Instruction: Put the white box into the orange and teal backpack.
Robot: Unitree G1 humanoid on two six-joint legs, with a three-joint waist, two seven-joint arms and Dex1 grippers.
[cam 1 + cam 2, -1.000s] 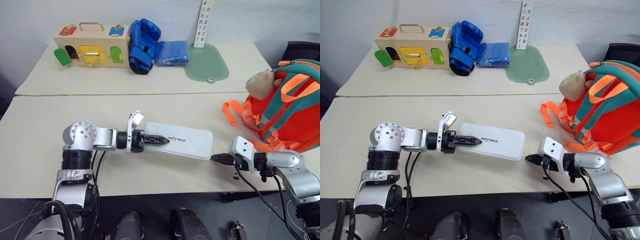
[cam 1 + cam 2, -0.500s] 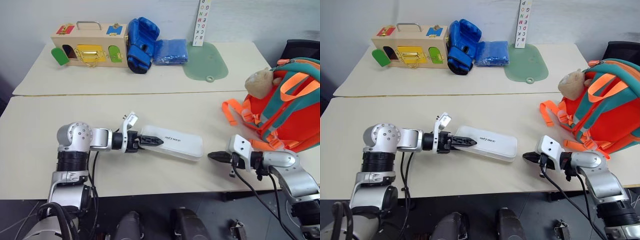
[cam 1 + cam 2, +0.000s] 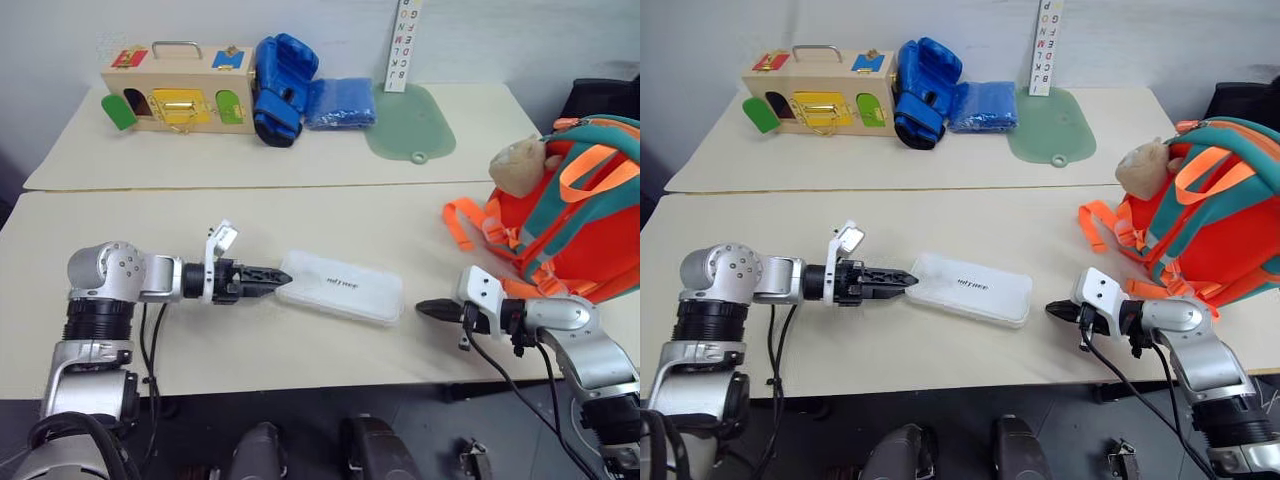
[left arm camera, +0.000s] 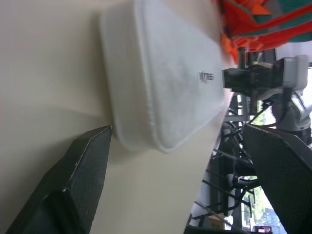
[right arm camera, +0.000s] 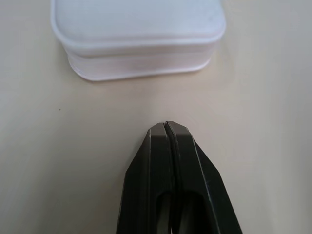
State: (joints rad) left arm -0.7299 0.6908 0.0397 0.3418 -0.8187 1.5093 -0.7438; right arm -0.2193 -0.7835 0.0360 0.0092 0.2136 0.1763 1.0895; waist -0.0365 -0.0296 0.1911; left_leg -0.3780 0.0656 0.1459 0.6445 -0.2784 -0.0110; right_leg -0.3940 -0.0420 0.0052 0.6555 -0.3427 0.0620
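The white box (image 3: pixel 340 287) lies flat on the near table, its lettering facing up. My left gripper (image 3: pixel 283 277) is level with the box's left end, fingers spread open; in the left wrist view the box (image 4: pixel 161 78) sits just ahead of the two fingers, with one fingertip (image 4: pixel 105 134) close to its edge. My right gripper (image 3: pixel 420 308) is shut and empty, its tip a short gap from the box's right end (image 5: pixel 136 29). The orange and teal backpack (image 3: pixel 585 235) stands upright at the table's right edge, with a tan plush toy (image 3: pixel 520 165) on it.
On the far table stand a wooden box with coloured doors (image 3: pixel 175 90), a blue boxing glove (image 3: pixel 285 85), a blue folded cloth (image 3: pixel 342 103), a green mat (image 3: pixel 412 122) and a letter strip (image 3: pixel 407 45). Orange straps (image 3: pixel 465 225) trail from the backpack onto the near table.
My left gripper has opened and drawn back to the left, off the box's top to its left end. The box lies slightly further left of the right gripper, which kept still.
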